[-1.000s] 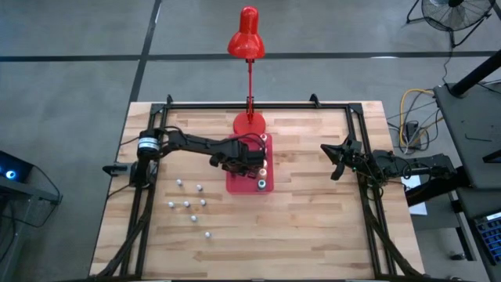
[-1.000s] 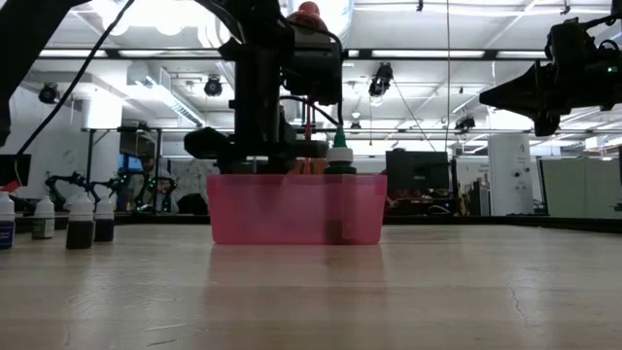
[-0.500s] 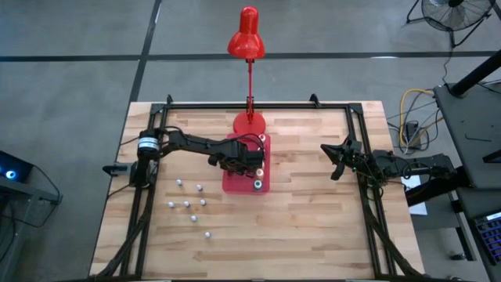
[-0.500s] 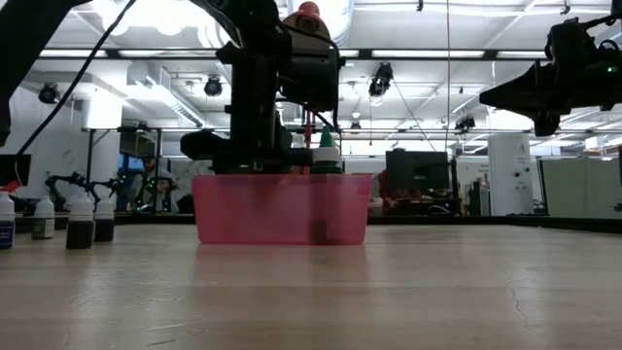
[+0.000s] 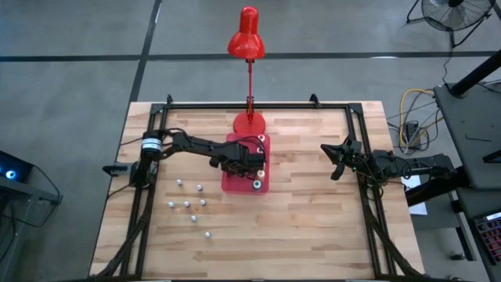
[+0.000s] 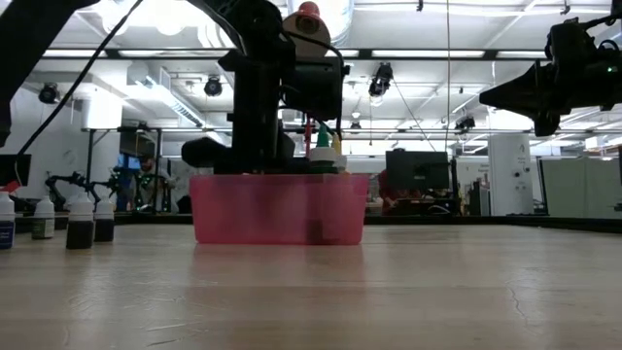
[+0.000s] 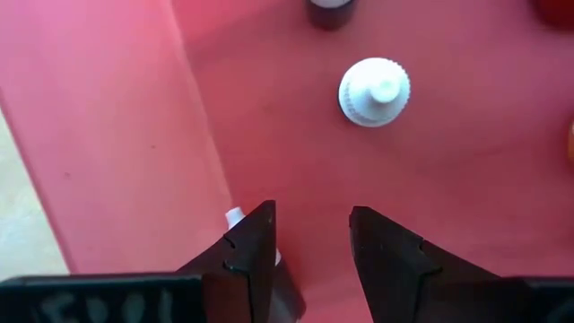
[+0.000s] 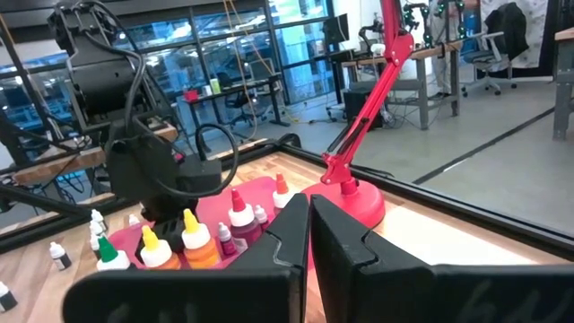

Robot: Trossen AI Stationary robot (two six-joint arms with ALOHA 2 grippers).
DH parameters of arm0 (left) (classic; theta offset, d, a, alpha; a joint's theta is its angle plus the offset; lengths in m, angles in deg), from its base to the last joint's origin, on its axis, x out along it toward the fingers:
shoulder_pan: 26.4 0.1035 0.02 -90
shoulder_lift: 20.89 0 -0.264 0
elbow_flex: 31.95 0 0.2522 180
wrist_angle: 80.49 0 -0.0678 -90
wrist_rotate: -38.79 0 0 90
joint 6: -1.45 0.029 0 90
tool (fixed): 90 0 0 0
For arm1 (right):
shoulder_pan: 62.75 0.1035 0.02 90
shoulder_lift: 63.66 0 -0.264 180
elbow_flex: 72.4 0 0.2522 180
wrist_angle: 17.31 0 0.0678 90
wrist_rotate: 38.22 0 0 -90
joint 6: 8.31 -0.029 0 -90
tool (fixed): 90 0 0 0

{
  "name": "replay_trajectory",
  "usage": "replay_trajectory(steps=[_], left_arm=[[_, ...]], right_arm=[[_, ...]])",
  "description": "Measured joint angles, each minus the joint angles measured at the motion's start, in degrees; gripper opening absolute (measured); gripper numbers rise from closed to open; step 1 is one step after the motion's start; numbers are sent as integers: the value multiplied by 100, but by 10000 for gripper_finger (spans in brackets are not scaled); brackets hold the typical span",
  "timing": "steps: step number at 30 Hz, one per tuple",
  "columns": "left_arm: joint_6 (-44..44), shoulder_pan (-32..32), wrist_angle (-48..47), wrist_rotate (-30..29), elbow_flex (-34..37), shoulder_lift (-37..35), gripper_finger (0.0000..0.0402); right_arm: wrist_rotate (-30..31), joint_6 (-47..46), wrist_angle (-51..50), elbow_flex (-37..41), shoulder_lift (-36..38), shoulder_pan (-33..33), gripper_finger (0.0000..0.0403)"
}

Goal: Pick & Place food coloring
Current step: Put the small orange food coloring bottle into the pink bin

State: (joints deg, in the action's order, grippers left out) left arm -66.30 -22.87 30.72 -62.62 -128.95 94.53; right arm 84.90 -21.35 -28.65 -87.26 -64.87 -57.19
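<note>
A flat red tray (image 5: 231,185) lies mid-table and holds food coloring bottles with coloured caps (image 8: 193,238) and a white-capped one (image 7: 374,91). Several small whitish-capped bottles (image 5: 188,202) stand loose on the wood to its left. My left gripper (image 7: 312,238) points down into the tray beside its wall (image 7: 117,135). Its fingers stand a little apart, with bare tray floor showing between the tips. The white tip of a small bottle (image 7: 235,215) peeks out from behind one finger. My right gripper (image 5: 335,160) waits shut and empty at the table's right. My left gripper comes down from above next to the tray's wall. Its own finger (image 7: 253,247) covers most of the small white-tipped bottle, so I cannot tell whether it touches that bottle or the wall.
A red desk lamp stands with its base (image 5: 249,122) just beyond the tray's far end, its head (image 5: 244,37) past the table's far edge. A black frame (image 5: 258,105) runs along the table's sides. Bare wood lies between the tray and the right arm.
The tray has slid a little toward the table's left edge, bottles and all. My left gripper has stayed over it, sinking slightly into it. The gap between its fingers looks unchanged.
</note>
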Motion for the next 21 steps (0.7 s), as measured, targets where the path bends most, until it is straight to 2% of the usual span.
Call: replay_trajectory(steps=[11,21], left_arm=[[17,-24,-19,-25,-154,-16,117],[-39,-26,-470,-114,-202,-21,117]], right_arm=[[-1,0,-1,1,0,2,9],[1,0,-1,-1,0,6,9]])
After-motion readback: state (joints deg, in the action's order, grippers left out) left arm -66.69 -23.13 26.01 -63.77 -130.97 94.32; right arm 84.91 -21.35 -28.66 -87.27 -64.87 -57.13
